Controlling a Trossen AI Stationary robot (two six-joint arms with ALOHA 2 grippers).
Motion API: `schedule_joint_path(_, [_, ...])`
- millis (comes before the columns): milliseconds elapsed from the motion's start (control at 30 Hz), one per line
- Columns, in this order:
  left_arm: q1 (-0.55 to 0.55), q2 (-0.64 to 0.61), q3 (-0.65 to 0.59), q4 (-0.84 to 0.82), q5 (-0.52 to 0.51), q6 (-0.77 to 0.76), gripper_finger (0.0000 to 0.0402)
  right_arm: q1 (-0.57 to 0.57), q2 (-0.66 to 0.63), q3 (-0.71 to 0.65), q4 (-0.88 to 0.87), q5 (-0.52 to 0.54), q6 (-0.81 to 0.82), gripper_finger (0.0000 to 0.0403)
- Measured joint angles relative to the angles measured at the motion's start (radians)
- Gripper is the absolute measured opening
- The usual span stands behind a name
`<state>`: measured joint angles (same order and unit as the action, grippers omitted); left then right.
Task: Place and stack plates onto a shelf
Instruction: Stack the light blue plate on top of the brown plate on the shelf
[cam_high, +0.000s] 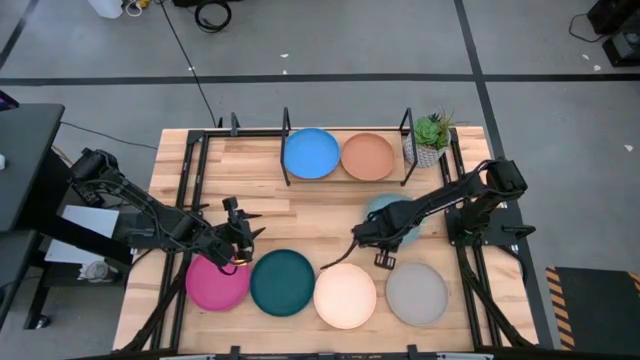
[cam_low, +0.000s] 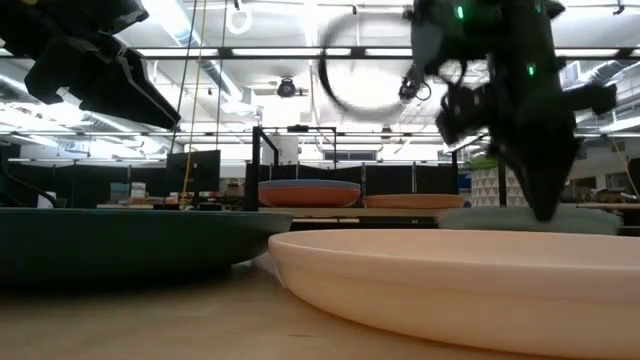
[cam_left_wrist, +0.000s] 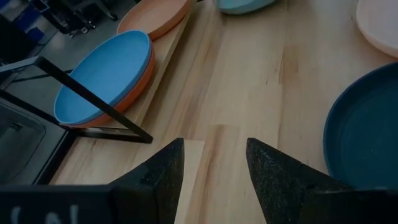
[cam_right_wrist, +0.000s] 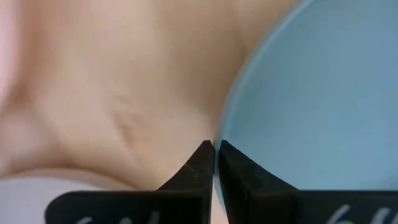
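On the shelf (cam_high: 285, 135) at the table's far edge, a blue plate (cam_high: 311, 153) lies on an orange plate (cam_left_wrist: 134, 93), with a tan plate (cam_high: 367, 156) beside them. Magenta (cam_high: 217, 283), dark teal (cam_high: 283, 283), cream (cam_high: 345, 296) and grey (cam_high: 416, 293) plates lie flat in a row along the near edge. My left gripper (cam_left_wrist: 214, 162) hovers open above the table between the magenta and teal plates. My right gripper (cam_high: 358, 238) is shut on the light blue plate (cam_high: 382, 207), which is right of centre and partly hidden under that arm. My right gripper pinches the light blue plate's rim (cam_right_wrist: 217, 134), on the plate's near side, between its two fingertips (cam_right_wrist: 200, 163). The fingers come from above, almost straight down over the plate. Whether the plate is lifted off the table I cannot tell.
A small green plant in a white pot (cam_high: 432, 137) stands at the shelf's right end. Black upright posts (cam_high: 407, 125) frame the shelf. Bare wood (cam_high: 300, 220) lies between the shelf and the plate row. Black frame rails (cam_high: 180, 200) run along both table sides.
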<state>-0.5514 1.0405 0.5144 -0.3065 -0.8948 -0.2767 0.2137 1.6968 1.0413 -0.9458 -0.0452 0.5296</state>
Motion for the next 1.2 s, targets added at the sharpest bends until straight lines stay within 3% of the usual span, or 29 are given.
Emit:
schedule_joint_path(333, [0.0,0.0,0.0,0.0,0.009,-0.034,0.018,0.068,0.0,0.156,-0.045,0.131,-0.283,0.002])
schedule_joint_path(600, [0.0,0.0,0.0,-0.001,0.01,-0.079,0.018,0.085,0.0,0.272,-0.154,0.434,-0.349,0.002])
schedule_joint_path(700, [0.0,0.0,0.0,-0.001,0.01,-0.099,0.018,0.052,0.0,0.275,-0.153,0.5,-0.374,0.002])
schedule_joint_path(1000, [-0.002,0.0,0.0,-0.001,0.01,-0.123,0.018,-0.111,0.0,0.23,-0.149,0.523,-0.471,0.002])
schedule_joint_path(1200, [-0.001,0.0,0.0,-0.001,0.01,-0.111,0.018,-0.236,0.0,0.225,-0.116,0.476,-0.602,0.002])
